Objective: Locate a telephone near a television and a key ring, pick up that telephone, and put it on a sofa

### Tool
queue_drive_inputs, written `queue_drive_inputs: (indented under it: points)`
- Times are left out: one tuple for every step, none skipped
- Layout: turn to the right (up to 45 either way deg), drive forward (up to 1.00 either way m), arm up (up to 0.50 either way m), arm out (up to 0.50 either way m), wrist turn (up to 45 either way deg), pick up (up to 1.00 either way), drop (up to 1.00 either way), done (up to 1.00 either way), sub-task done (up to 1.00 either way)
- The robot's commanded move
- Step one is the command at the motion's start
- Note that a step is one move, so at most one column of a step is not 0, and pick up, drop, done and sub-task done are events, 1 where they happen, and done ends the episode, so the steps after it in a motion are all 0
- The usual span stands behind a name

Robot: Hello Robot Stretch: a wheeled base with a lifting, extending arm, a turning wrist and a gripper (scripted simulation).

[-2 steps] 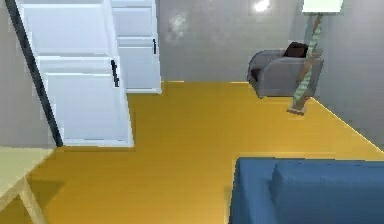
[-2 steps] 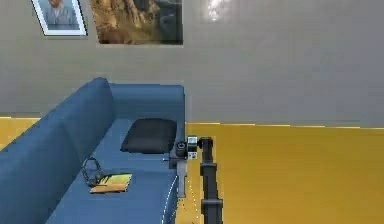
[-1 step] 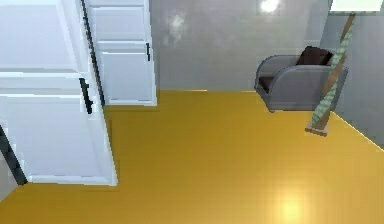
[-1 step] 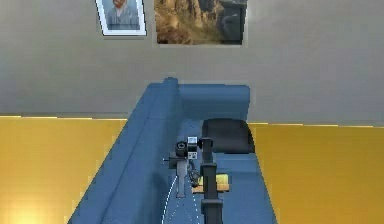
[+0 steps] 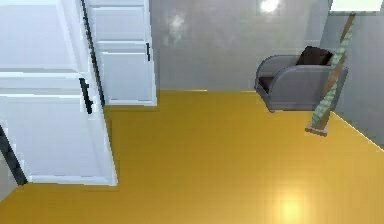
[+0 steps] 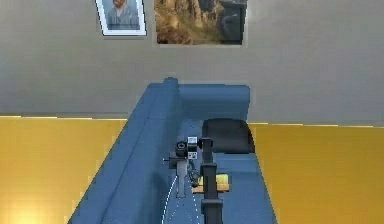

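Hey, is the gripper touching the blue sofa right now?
Cannot tell. In the arm side view the gripper shows against the seat of the blue sofa, but that angle reveals neither contact nor a gap.

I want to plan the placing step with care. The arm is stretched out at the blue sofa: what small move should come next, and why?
Probably lower the gripper a little toward the seat. It shows against the blue sofa, next to a dark cushion, so the goal surface seems close. Whether it holds anything I cannot tell, so go slowly.
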Motion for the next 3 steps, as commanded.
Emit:
queue_drive_inputs:
  points:
    - [0.0, 0.0, 0.0, 0.08, 0.0, 0.0, 0.0, 0.0, 0.0]
    - [0.0, 0.0, 0.0, 0.0, 45.0, 0.0, 0.0, 0.0, 0.0]
    - [0.0, 0.0, 0.0, 0.0, 45.0, 0.0, 0.0, 0.0, 0.0]
